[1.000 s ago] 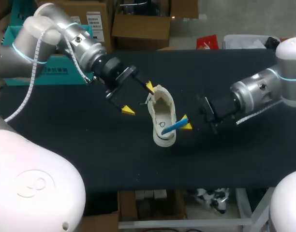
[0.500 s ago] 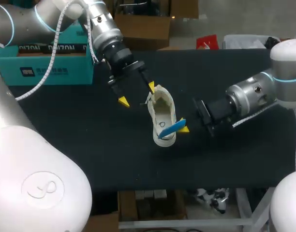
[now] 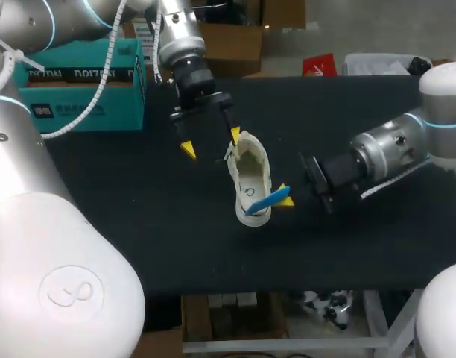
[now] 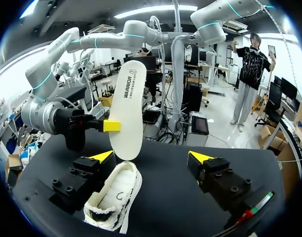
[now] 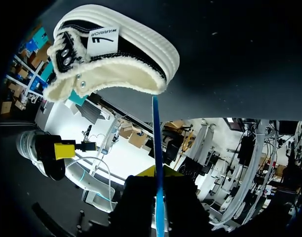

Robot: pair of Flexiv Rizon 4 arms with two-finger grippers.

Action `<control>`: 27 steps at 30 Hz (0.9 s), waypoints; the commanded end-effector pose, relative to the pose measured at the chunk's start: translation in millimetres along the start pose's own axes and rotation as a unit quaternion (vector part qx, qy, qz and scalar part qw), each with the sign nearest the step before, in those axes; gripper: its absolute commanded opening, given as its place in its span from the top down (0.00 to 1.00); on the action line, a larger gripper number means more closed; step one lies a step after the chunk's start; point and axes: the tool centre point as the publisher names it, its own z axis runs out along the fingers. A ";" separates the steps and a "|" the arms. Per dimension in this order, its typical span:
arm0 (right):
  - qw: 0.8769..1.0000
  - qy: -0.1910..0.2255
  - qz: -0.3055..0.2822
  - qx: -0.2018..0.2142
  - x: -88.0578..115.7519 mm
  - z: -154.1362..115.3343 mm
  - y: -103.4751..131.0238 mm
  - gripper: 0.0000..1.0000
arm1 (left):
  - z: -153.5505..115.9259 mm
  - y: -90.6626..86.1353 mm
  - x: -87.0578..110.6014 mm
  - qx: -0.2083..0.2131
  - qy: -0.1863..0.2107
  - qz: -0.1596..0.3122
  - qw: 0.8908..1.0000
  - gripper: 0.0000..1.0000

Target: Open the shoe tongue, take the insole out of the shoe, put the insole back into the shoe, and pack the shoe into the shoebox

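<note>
A cream shoe (image 3: 249, 177) lies on the black table, opening upward. My right gripper (image 3: 282, 196) is shut on the insole (image 3: 264, 199), blue below and white on top, which slants over the shoe's heel end. In the left wrist view the insole (image 4: 127, 116) stands upright behind the shoe (image 4: 114, 200). My left gripper (image 3: 211, 142) hangs open at the shoe's far end, one yellow tip touching or just beside the shoe's rim, the other off to the side. In the right wrist view the insole (image 5: 157, 163) shows edge-on below the shoe (image 5: 111, 54). A teal shoebox (image 3: 79, 82) stands at the back left.
The shoebox takes up the table's back left corner, close behind my left arm. The black tabletop (image 3: 153, 231) runs from the shoe to the front edge.
My left arm has swung toward the back and its open gripper has turned, the outer tip rising away from the shoe's side. The right gripper and insole have barely shifted.
</note>
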 end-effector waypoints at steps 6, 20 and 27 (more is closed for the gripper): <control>1.000 0.000 0.002 0.006 -2.2 -4.8 0.5 1.00 | -3.3 4.1 -4.9 0.001 0.025 0.002 1.000 0.00; 1.000 0.006 0.002 0.004 -3.1 -6.3 -0.2 1.00 | -4.0 4.1 -5.2 0.000 0.018 0.000 1.000 0.00; 1.000 0.006 0.002 0.004 -3.1 -6.3 -0.2 1.00 | -4.0 4.1 -5.2 0.000 0.018 0.000 1.000 0.00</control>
